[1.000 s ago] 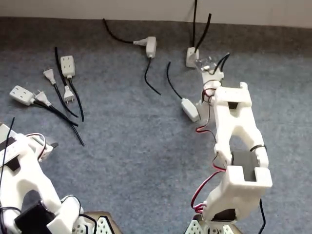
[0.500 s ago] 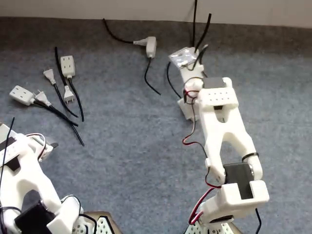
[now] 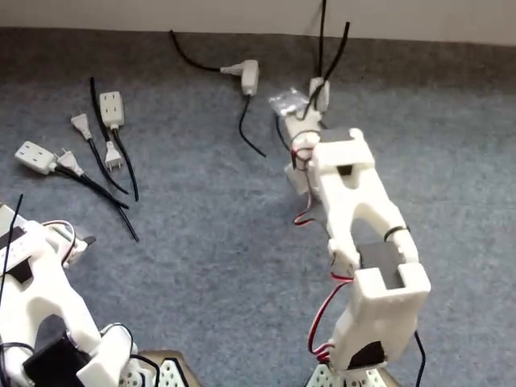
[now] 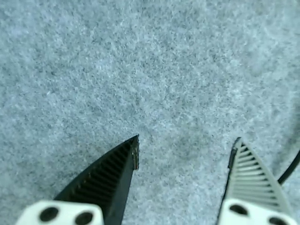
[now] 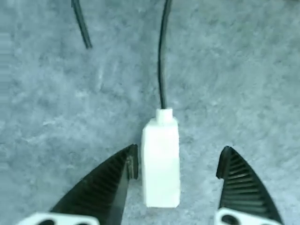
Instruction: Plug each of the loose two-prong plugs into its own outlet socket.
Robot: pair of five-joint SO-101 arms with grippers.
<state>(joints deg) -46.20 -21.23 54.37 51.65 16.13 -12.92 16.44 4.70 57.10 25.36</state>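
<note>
two tools, both released. right tool: jaws spread on either side of a white corded block, which lies flat on the grey tabletop, nearer one finger. its black cord runs off the end away from the tool. cannot tell whether the block is a plug or a socket. right arm is stretched toward the far edge, right of centre. left tool: jaws apart above the tabletop. left arm is at the near left corner. loose plugs and sockets are grouped by the left edge, just beyond the left tool and well apart from the right one.
</note>
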